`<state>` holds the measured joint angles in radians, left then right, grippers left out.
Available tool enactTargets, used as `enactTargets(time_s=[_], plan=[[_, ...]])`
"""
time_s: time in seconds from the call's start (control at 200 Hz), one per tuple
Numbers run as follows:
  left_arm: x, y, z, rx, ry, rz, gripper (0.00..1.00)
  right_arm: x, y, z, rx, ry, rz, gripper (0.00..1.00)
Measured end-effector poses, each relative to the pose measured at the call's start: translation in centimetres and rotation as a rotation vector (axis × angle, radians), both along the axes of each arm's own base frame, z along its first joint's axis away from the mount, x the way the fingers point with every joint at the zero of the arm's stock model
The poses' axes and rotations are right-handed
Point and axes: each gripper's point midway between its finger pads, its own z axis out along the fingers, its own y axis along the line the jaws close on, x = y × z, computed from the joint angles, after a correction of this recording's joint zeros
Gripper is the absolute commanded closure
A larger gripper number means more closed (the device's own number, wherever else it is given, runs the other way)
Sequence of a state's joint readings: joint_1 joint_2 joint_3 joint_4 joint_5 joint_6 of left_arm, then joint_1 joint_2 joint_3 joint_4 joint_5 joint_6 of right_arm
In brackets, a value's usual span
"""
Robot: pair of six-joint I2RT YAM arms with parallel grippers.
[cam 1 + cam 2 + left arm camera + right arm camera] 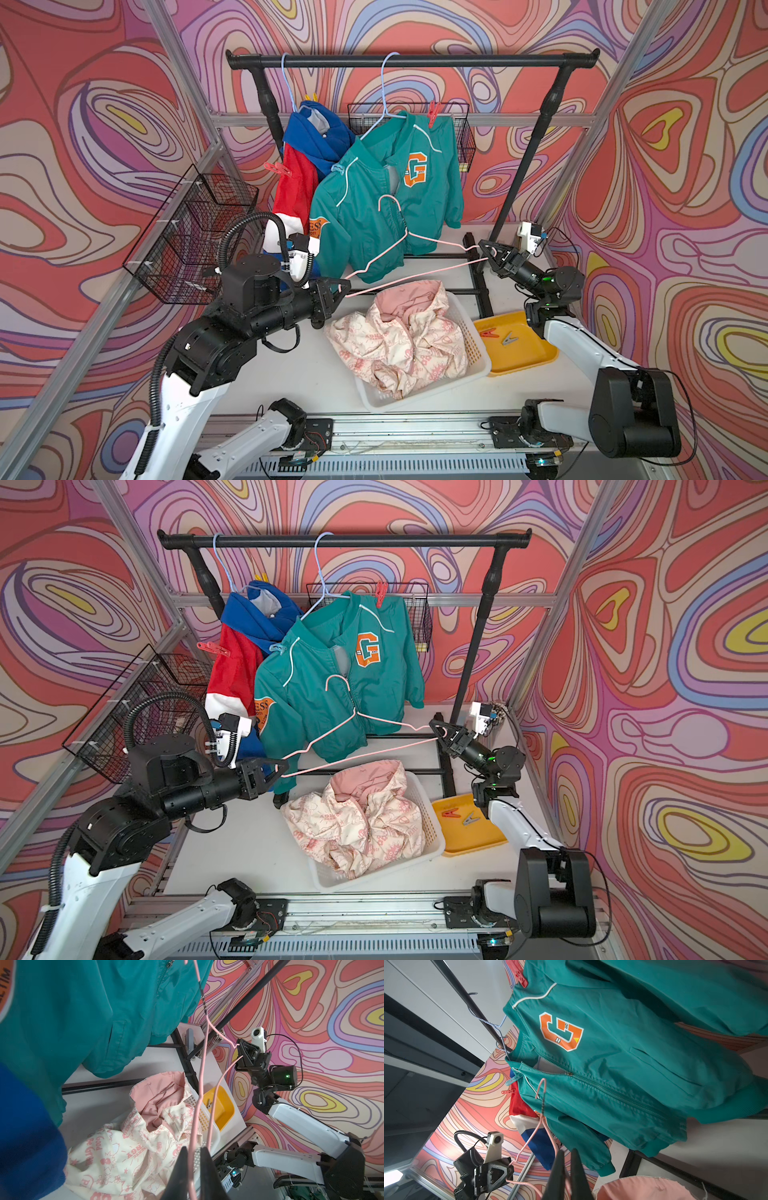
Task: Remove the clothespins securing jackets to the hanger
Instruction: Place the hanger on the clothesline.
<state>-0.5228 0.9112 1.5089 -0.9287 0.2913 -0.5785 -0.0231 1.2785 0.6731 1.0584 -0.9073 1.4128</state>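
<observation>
Both arms share 1 object: the bare pink hanger (195, 1126), off the rail (415, 61) and stretched between my 2 tools. The right gripper (484, 249) is closed on the wire at 1 end; its wrist view shows the wire pinched between the fingers (579, 1172). The left gripper (345, 286) has the opposite end between its jaws, but they stand slightly apart, with a gap showing beside the wire, so I read that end as loose, not clamped. The hanger's long axis runs from the left gripper up and back to the right gripper, across the front of the teal jacket (374, 216). The pink-and-cream jacket (399, 345) lies crumpled in the white basket (415, 399). In the yellow tray (528, 353) beside it lie 2 pins: a red-orange clothespin (487, 333) and a grey clothespin (507, 338). I count 4 pins on the hung jackets. The light blue clothespin (337, 168) and the far-shoulder red clothespin (433, 113) hold the teal jacket. The near red clothespin (277, 167) and the yellow clothespin (314, 97) hold the blue-red jacket (299, 174). Key relation: the light blue clothespin sits above and behind the left gripper, sticking out roughly level from the shoulder. My left arm is the nearer one, provided the right arm carries the hanger clear.
</observation>
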Motion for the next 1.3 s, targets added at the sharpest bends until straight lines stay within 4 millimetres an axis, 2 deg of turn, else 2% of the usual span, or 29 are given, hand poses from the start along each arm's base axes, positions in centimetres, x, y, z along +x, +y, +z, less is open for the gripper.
enactTargets(time_s=[0.115,0.195,0.27,0.376,0.511,0.621,0.781,0.906,1.032,1.137,1.297], plan=[[-0.2,0.8,-0.2,0.034,-0.021,0.021,0.42,-0.8,0.3,1.1,0.025,0.002,0.021,1.00],[-0.6,1.7,-0.2,0.060,-0.037,0.046,0.28,-1.8,0.3,3.2,0.026,-0.032,0.021,1.00],[-1.2,2.7,0.0,0.081,-0.058,0.070,0.14,-3.2,0.2,6.4,0.011,-0.098,0.010,1.00],[-2.4,4.2,1.0,0.094,-0.110,0.100,0.04,-5.6,0.1,11.8,-0.038,-0.207,-0.036,1.00],[-4.4,5.9,2.1,0.098,-0.172,0.118,0.00,-9.3,-0.5,19.5,-0.136,-0.352,-0.155,1.00],[-4.9,6.4,1.6,0.127,-0.172,0.115,0.00,-12.3,-1.7,25.3,-0.226,-0.447,-0.315,1.00],[-4.7,6.3,0.1,0.175,-0.149,0.101,0.00,-16.4,-4.7,31.0,-0.359,-0.534,-0.600,1.00],[-4.6,6.2,-0.6,0.198,-0.142,0.090,0.00,-18.9,-7.3,33.9,-0.440,-0.581,-0.813,1.00],[-4.6,6.1,-0.9,0.204,-0.134,0.080,0.00,-19.2,-9.5,35.3,-0.498,-0.590,-0.971,1.00],[-4.6,5.8,-1.3,0.204,-0.122,0.065,0.00,-17.6,-10.8,35.8,-0.542,-0.575,-1.053,1.00],[-4.6,5.4,-2.1,0.205,-0.100,0.051,0.00,-13.2,-11.8,35.1,-0.623,-0.530,-1.108,1.00]])
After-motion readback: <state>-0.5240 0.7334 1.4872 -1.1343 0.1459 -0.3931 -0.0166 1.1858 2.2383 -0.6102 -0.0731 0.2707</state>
